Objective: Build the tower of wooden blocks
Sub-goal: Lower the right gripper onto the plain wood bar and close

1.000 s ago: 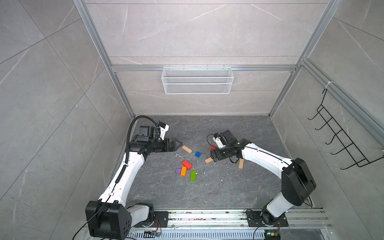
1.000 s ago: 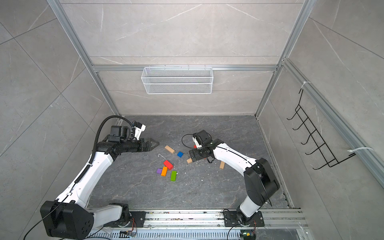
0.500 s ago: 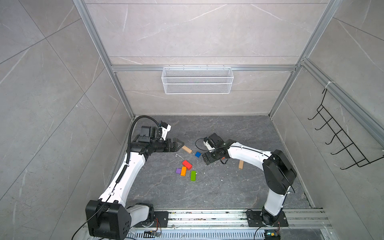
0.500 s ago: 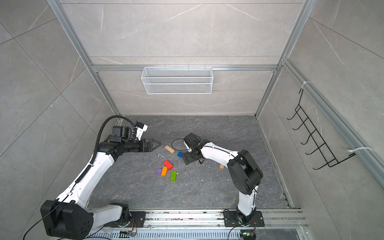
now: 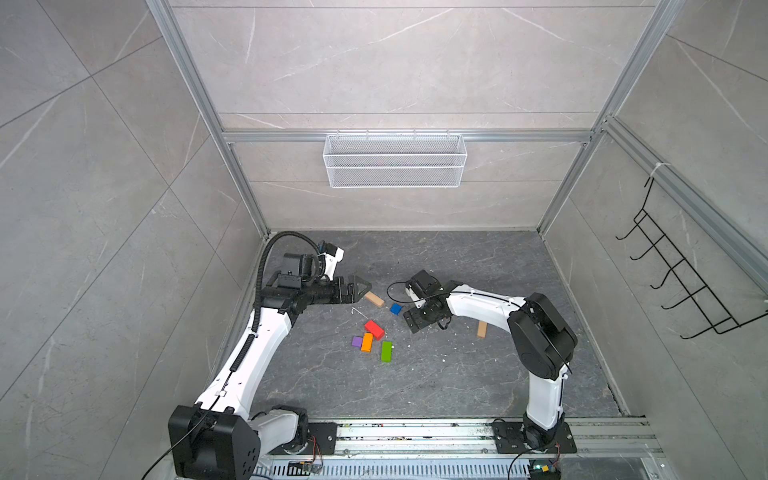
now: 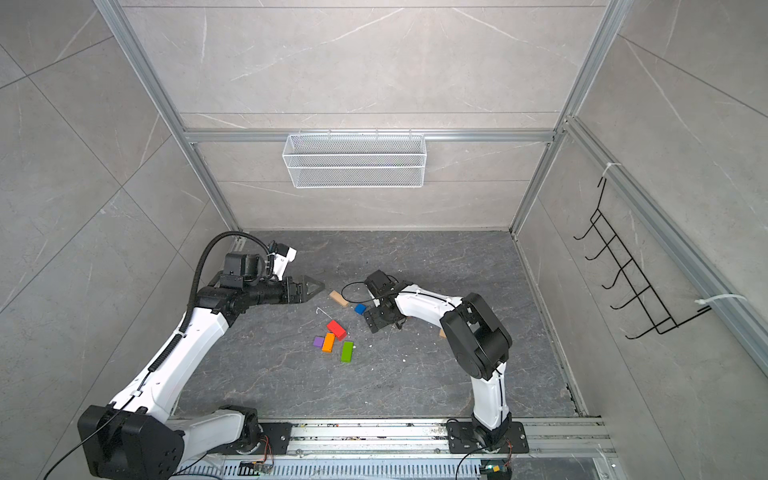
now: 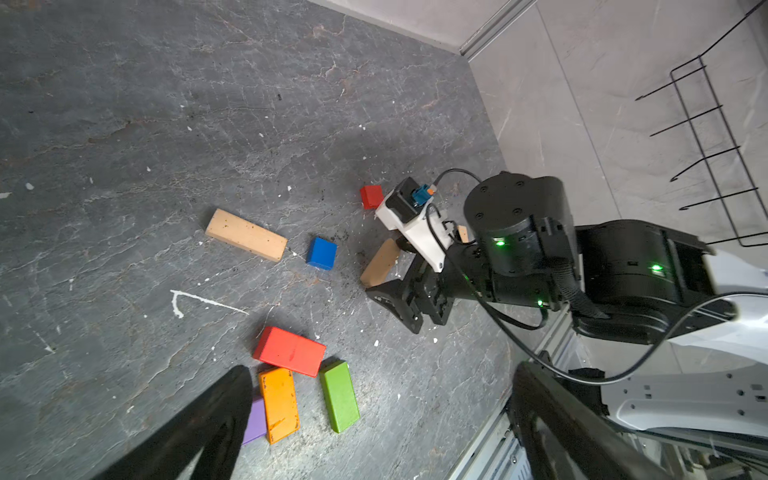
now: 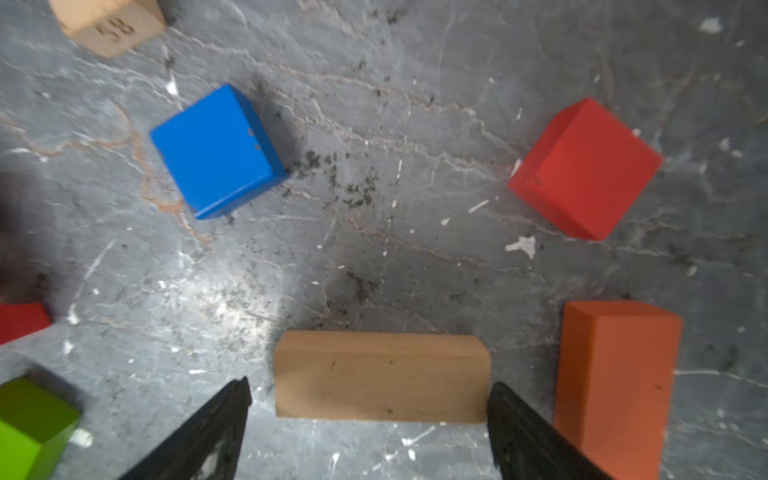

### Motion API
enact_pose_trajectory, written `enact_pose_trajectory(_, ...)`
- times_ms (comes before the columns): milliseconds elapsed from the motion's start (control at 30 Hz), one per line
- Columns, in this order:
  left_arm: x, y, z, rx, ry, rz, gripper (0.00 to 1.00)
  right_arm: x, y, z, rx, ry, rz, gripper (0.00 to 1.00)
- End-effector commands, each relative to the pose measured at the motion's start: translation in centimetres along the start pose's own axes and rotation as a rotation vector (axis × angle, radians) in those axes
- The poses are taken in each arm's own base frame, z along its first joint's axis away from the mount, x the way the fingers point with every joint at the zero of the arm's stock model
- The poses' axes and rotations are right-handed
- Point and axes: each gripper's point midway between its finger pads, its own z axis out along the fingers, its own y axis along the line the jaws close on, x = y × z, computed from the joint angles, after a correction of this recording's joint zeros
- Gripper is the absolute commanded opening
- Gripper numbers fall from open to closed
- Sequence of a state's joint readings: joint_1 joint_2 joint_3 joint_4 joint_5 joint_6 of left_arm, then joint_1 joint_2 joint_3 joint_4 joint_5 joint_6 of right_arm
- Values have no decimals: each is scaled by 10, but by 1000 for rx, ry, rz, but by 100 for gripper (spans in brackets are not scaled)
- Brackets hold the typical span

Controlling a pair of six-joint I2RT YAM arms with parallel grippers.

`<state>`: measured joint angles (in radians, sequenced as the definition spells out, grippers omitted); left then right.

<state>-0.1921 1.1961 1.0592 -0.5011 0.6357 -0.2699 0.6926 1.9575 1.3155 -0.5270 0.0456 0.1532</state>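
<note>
A: Grey-tiled booth, dark stone worktop (image 5: 478,386). White wire basket (image 5: 395,160) on the back wall, black hook rack (image 5: 681,286) on the right wall. What lies on it?

B: All loose, flat on the worktop, one layer. Middle cluster, both top views: red bar (image 5: 374,329), orange bar (image 5: 367,342) butting end-on against its long side, purple cube (image 5: 356,341) against the orange bar, green bar (image 5: 386,351) just beside.

A: Strays?

B: Blue cube (image 5: 395,308) between the two arms. Long tan bar (image 5: 374,299) just ahead of the left jaws, not touching. Far tan bar (image 5: 482,329) well apart, beyond the right arm (image 5: 486,305). Red cube (image 7: 371,196) near the right arm's wrist.

A: Jaws?

B: Left jaws spread wide, holding nothing, clear of every block; one finger (image 7: 195,432) crosses the cluster's edge in its wrist view. Right jaws down at the worktop, spread, straddling the tan bar (image 8: 380,376) end to end. One fingertip (image 8: 523,432) sits at the bar's end, contact or hairline gap, cannot tell. The other fingertip (image 8: 216,424) stands off with a plain gap. Not pinched. Second orange bar (image 8: 615,382) just outside the first fingertip. Blue cube and red cube lie ahead of the right jaws, apart from each other.
</note>
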Motion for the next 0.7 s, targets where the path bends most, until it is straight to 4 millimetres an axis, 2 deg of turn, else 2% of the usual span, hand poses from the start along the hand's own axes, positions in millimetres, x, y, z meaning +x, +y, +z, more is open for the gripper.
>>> enact_pose_trajectory(0,-3,-16,-4,73,-36,-1,100,-3,-3,4,28,7,1,88)
enact_pose_trajectory(300,3,-11,-6,38,-21,17,100,-8,-3,12,36,5,38,86)
enact_pose_trajectory(667,4,-9,-9,21,-30,19,100,6,-13,13,110,51,90,74)
